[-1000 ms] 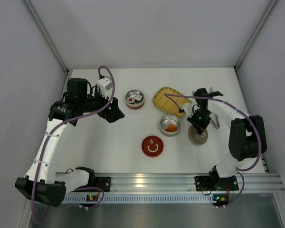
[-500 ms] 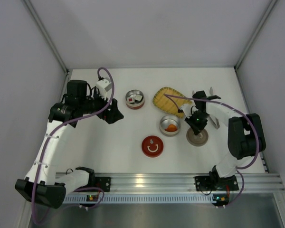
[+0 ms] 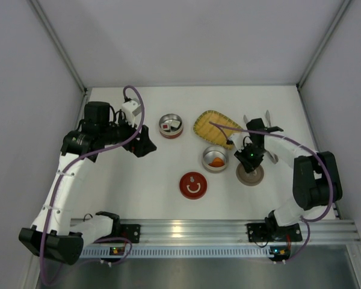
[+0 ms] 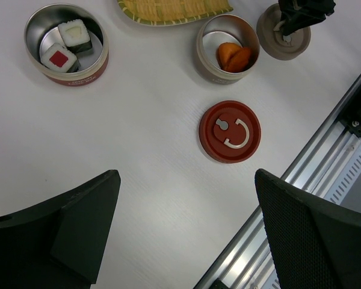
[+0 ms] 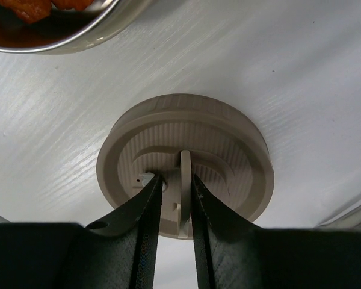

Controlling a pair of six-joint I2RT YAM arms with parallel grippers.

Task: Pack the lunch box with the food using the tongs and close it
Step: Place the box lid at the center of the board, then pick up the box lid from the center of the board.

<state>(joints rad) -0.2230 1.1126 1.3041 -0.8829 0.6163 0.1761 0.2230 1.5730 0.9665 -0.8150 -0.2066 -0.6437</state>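
Directly beneath the right gripper (image 5: 174, 180) we see a beige lid (image 5: 228, 150) lying flat on the table. The fingers stand either side of its thin upright handle, parted only a little. A sliver of gap shows at one finger, so we judge the handle loosely straddled, not clamped. Just beside this hand, toward the left arm, sits a round metal tin (image 3: 206, 158) holding the orange-red chunks (image 3: 216, 162). Beyond that tin lies the yellow woven tray (image 3: 212, 126).

The left gripper (image 4: 186, 174) hangs above the table with its jaws spread wide and nothing between them. Ahead of it and off to one side is a second tin (image 4: 99, 60) with two white blocks (image 4: 60, 58) inside, one marked red. A red lid (image 4: 230, 131) lies flat, close ahead of this hand.

Compared with a second ago, the right jaws have eased apart on the handle and that arm's elbow has swung slightly outward. The beige lid, both tins, the red lid and the left arm sit where they were.

The table (image 3: 168, 162) is white, with an aluminium rail (image 3: 186, 229) along its near edge and plain pale walls on three sides.
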